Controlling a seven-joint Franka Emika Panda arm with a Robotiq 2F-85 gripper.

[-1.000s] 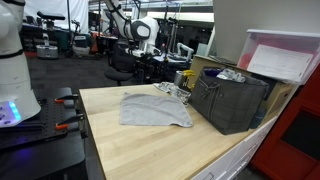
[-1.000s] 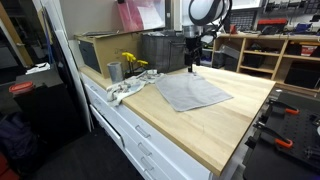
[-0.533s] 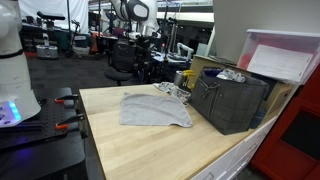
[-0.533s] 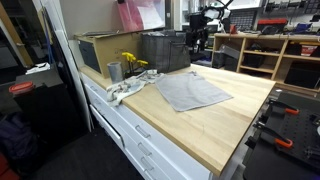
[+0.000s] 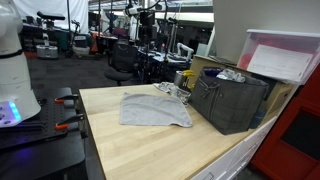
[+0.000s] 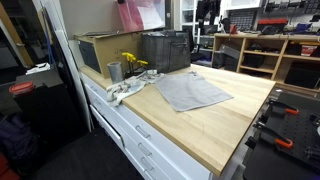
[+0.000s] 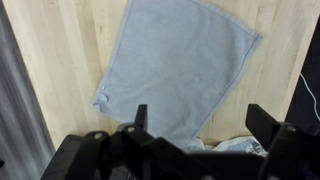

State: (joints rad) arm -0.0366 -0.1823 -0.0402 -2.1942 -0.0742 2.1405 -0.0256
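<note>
Fingers (image 7: 140, 118) of the gripper (image 7: 200, 128) are seen spread wide apart in the wrist view, with nothing held between them and nothing touched; the gripper is held high over the grey cloth (image 7: 180, 65), well clear of it, and in an exterior view only the arm (image 5: 143, 12) is made out near the top edge. The grey cloth is laid flat and nearly square on the wooden table (image 5: 150, 150), its corners slightly turned; a small fold is noted at one edge. Just beyond the grey cloth, a crumpled white rag (image 6: 125, 90) is draped at the table's edge; beside that rag a metal cup (image 6: 115, 71) and yellow flowers (image 6: 131, 62) are found. A dark bin (image 5: 232, 100) is set close to the far side of the grey cloth, apart from it. On the side of the grey cloth away from the dark bin, bare wood is left up to the table's edge; the space above the cloth is unobstructed.
</note>
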